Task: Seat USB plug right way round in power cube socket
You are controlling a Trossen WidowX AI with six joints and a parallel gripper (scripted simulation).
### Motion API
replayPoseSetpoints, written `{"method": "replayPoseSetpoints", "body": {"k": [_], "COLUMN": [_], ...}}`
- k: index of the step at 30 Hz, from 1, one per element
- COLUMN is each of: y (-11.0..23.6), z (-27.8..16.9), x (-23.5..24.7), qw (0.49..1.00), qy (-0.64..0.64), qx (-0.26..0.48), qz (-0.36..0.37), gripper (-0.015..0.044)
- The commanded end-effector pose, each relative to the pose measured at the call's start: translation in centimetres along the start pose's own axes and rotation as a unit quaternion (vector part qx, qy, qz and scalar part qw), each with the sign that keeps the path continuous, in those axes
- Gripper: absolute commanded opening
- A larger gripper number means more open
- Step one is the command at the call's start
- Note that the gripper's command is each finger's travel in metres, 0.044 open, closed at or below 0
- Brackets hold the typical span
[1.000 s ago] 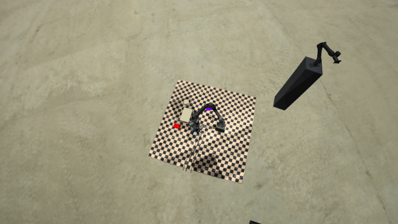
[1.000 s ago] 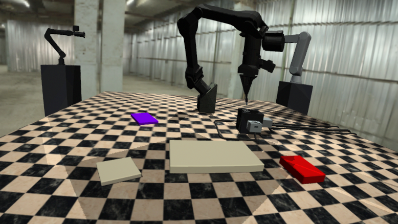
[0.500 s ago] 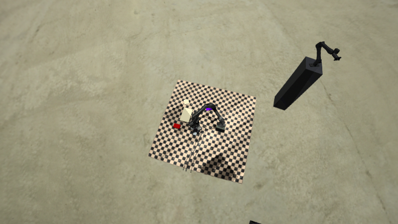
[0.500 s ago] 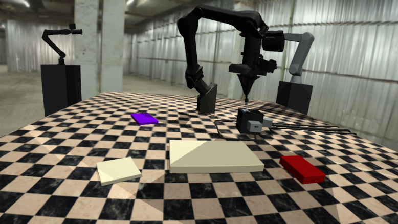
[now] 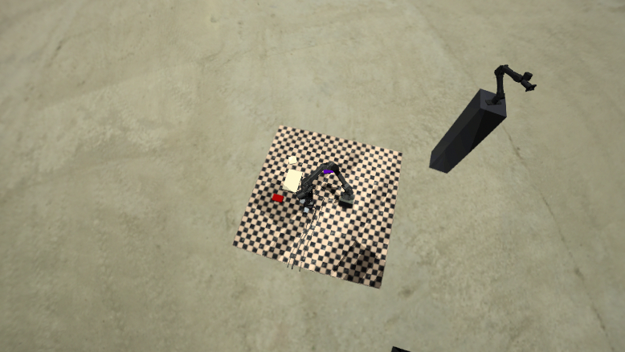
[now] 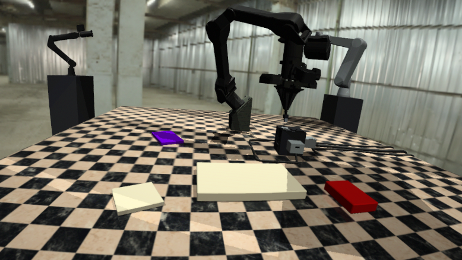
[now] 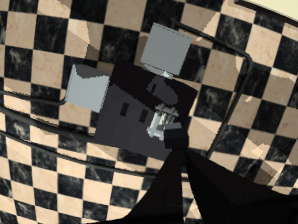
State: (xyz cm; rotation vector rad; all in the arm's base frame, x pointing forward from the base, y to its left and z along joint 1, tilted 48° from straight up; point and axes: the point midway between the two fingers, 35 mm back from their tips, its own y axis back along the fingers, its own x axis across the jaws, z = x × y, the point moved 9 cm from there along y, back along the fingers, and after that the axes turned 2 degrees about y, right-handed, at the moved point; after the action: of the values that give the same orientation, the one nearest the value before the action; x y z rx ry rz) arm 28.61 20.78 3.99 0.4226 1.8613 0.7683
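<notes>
The black power cube (image 6: 284,139) (image 7: 127,125) (image 5: 308,207) stands on the checkered table (image 6: 97,155), right of centre. Grey plugs (image 6: 294,146) (image 7: 166,50) sit in its side faces; the same two show in the wrist view (image 7: 88,88). My gripper (image 6: 285,118) (image 7: 180,157) points straight down over the cube's top. It is shut on the small silver USB plug (image 7: 160,124) (image 6: 285,120). The plug hangs a short way above the cube's top face, apart from it. The top socket itself is too dark to make out.
A large cream slab (image 6: 245,180) lies in front of the cube, with a small cream slab (image 6: 137,196) to its left and a red block (image 6: 350,195) to its right. A purple block (image 6: 167,137) lies at the left. Black cables (image 6: 355,148) run right from the cube. My arm's base (image 6: 240,114) stands behind.
</notes>
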Motion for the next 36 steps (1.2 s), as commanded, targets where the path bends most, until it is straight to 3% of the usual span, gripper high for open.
{"method": "replayPoseSetpoints", "body": {"k": [1, 18, 36], "y": [-0.01, -0.01, -0.01], "z": [0.00, 0.00, 0.00], "x": [0.01, 0.01, 0.01], "qw": [0.998, 0.961, 0.869], "qy": [-0.059, -0.278, -0.494], "qx": [0.000, 0.000, 0.000], "qz": [0.000, 0.000, 0.000], "gripper": [0.0000, 0.0000, 0.0000]}}
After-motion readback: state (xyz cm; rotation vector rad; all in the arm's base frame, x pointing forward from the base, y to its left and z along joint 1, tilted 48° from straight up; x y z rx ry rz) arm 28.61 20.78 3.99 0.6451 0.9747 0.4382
